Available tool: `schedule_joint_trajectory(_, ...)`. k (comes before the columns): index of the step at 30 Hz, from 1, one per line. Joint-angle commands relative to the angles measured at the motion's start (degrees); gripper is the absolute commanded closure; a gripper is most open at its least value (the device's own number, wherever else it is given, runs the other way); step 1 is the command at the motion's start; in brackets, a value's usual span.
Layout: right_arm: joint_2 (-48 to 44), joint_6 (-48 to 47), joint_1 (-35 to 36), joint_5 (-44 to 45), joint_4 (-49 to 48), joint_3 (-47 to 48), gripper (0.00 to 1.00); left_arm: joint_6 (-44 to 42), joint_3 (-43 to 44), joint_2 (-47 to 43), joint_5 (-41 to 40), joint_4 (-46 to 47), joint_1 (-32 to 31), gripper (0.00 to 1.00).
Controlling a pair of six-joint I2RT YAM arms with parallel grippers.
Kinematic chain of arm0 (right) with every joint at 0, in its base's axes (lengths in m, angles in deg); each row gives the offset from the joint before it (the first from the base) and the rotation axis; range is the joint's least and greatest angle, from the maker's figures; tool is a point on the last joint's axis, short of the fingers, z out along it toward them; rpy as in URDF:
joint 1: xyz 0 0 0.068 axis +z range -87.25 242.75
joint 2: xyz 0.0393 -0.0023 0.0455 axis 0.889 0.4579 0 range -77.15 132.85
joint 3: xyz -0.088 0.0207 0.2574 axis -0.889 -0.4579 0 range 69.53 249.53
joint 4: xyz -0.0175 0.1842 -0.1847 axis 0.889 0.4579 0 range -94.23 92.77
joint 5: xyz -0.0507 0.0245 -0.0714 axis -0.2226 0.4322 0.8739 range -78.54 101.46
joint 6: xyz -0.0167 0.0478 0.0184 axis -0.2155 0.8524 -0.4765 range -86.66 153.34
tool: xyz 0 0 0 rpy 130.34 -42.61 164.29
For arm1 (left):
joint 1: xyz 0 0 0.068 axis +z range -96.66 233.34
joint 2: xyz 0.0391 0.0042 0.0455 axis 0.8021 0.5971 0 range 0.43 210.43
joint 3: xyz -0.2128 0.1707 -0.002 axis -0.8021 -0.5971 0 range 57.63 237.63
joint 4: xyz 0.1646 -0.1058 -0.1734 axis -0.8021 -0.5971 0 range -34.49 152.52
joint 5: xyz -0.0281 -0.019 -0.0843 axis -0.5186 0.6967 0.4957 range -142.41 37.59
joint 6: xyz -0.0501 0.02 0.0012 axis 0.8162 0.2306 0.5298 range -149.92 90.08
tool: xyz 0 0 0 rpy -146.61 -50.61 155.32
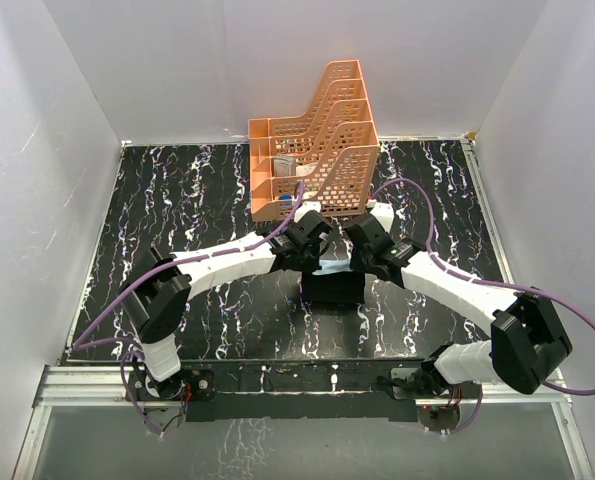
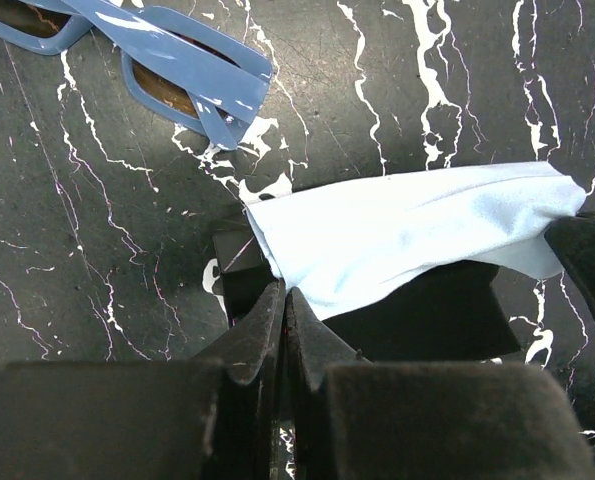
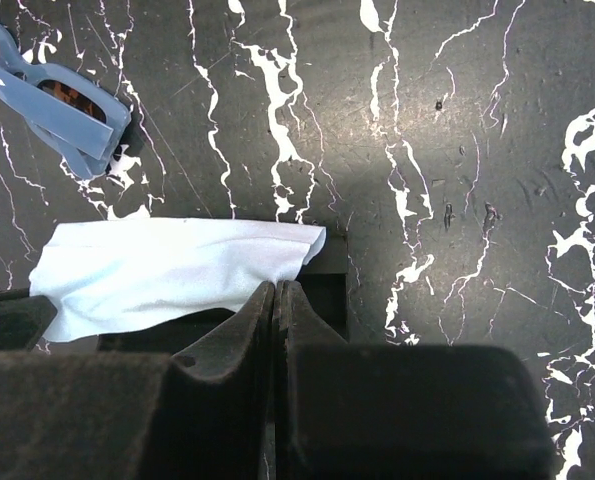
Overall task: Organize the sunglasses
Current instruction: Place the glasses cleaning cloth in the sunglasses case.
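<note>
The sunglasses (image 2: 177, 60), folded, with a thick blue frame and brown lenses, lie on the black marbled table; they also sit at the top left of the right wrist view (image 3: 57, 105). A pale blue cloth (image 2: 407, 230) is stretched over the open black case (image 2: 427, 320). My left gripper (image 2: 282, 295) is shut on one corner of the cloth. My right gripper (image 3: 277, 288) is shut on the opposite edge of the cloth (image 3: 167, 270), above the case (image 3: 327, 290). In the top view both grippers meet over the case (image 1: 332, 292), and the arms hide the sunglasses.
An orange tiered mesh rack (image 1: 317, 140) stands at the back centre, just behind the two wrists, with small items on its lower shelves. White walls close in the table (image 1: 177, 200) on the left, the back and the right.
</note>
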Motion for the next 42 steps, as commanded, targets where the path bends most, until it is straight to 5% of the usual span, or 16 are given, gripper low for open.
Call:
schedule_joint_trajectory(1,-0.5,-0.9,-0.4,-0.1,-3.4,-0.9,1.0,0.0,-1.3,-0.8,-0.3,1.8,0.4,1.0)
schedule_joint_trajectory(42,0.1,0.8,-0.4,-3.4,-7.1,-8.8,1.0,2.2,-4.3,2.6,2.5,3.3,0.6,1.0)
